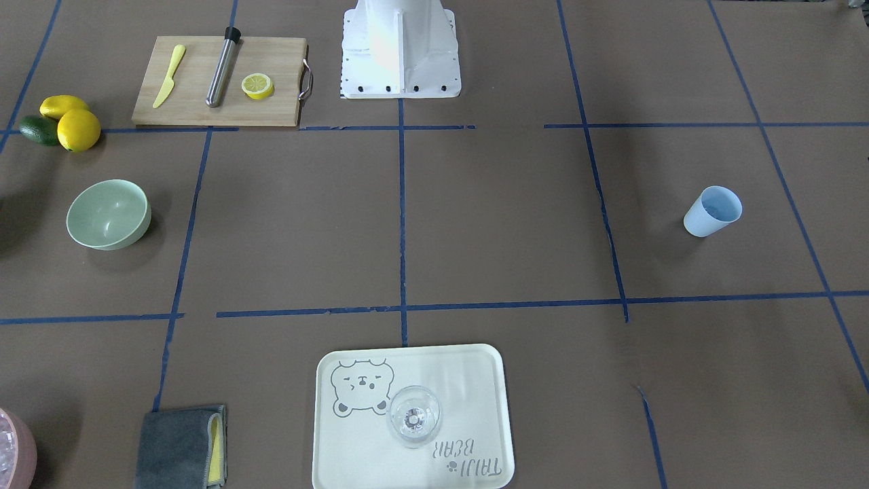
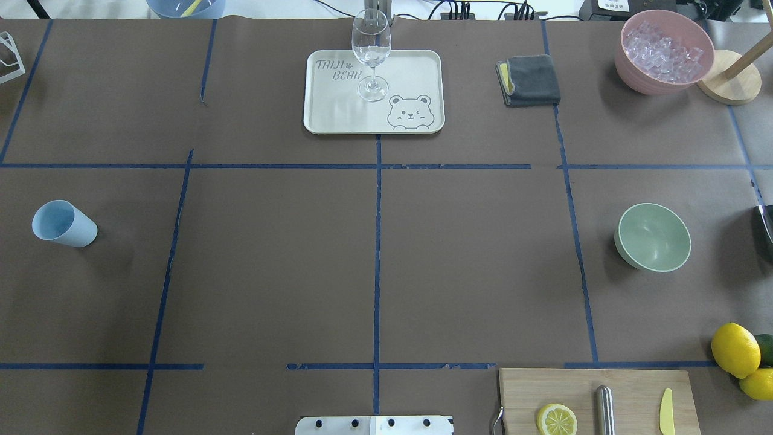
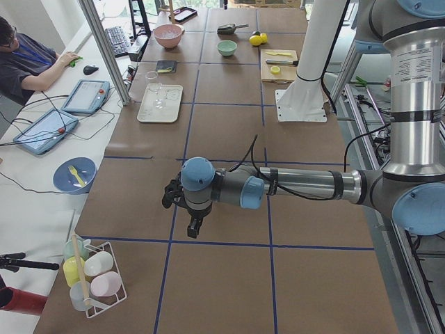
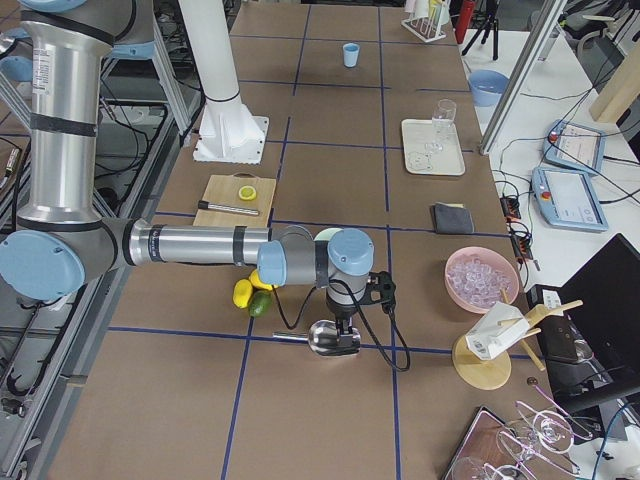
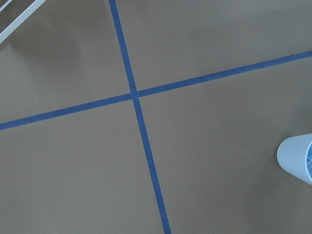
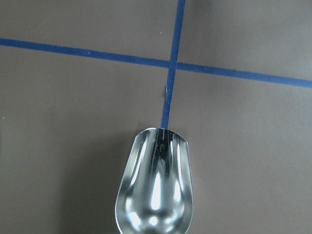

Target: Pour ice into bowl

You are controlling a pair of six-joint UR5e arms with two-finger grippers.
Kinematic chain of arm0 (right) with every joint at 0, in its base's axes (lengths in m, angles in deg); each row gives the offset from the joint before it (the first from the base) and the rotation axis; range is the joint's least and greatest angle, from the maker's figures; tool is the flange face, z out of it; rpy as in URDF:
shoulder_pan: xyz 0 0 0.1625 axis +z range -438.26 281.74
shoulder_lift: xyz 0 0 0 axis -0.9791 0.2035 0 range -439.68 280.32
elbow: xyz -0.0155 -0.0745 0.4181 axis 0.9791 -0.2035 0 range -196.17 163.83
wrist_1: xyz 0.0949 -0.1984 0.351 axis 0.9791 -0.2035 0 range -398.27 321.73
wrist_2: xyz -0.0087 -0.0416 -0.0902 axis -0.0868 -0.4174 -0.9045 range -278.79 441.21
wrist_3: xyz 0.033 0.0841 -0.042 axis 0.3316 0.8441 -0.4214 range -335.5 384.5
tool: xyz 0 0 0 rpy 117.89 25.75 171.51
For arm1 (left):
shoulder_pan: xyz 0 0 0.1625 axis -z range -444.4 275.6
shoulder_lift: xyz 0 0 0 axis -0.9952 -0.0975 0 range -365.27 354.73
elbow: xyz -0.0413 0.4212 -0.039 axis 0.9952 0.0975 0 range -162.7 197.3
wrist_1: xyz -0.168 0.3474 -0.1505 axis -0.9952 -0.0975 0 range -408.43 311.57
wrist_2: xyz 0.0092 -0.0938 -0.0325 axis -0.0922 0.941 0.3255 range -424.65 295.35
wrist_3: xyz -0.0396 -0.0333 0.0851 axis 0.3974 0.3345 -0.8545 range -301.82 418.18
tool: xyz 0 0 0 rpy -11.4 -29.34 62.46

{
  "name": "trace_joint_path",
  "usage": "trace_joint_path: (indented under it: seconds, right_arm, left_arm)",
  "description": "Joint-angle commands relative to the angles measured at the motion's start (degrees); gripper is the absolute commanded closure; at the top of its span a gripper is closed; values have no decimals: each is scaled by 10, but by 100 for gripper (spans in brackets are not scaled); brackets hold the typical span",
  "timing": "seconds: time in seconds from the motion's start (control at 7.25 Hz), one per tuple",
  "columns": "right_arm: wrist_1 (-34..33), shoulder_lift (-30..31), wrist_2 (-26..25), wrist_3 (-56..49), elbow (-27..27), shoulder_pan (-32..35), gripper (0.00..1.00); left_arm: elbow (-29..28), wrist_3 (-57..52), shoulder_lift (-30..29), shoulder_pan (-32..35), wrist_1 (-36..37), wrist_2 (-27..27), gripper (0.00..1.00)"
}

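The ice [image 2: 663, 51] fills a pink container [image 2: 664, 78] at the far right of the overhead view. The pale mint-green bowl [image 2: 653, 237] stands empty on the table's right side and also shows in the front view [image 1: 108, 214]. In the exterior right view my right gripper [image 4: 345, 332] sits right at a metal scoop [image 4: 330, 338] near the lemons. The right wrist view shows the scoop [image 6: 155, 190] empty on the brown table. I cannot tell whether that gripper is shut. My left gripper [image 3: 194, 228] hangs over bare table, and I cannot tell its state.
A pale blue cup [image 2: 63, 223] stands on the left side. A tray [image 2: 338, 118] with a wine glass [image 2: 371, 48] is far centre, a grey cloth [image 2: 530, 80] beside it. A cutting board [image 2: 634, 386] with a lemon half, and lemons [image 2: 735, 349], lie near right.
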Motion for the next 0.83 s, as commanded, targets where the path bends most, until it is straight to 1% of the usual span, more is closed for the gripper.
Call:
trace_joint_path:
  seconds: [0.0,0.14,0.28,0.41,0.55,0.69]
  right_arm:
    - [120,1,-31,3,8,-30,0]
    - [125,-13,-35,15,9,-73,0]
    - [126,-16,-35,93,22,-109,0]
    - [143,-11,-32,191,41,-144,0]
    - [195,5,-39,274,44,-186,0]
    - [243,9,-46,354,44,-225,0]
  left_arm:
    - [0,0,0,0,0,-1,0]
    - [0,-1,0,0,-1,-1,0]
    - [0,-1,-1,0,-2,-1,0]
    - [0,-2,-1,-1,-2,1,0]
    - [0,-2,-1,-1,-2,1,0]
    - [0,-2,-1,-1,-2,1,0]
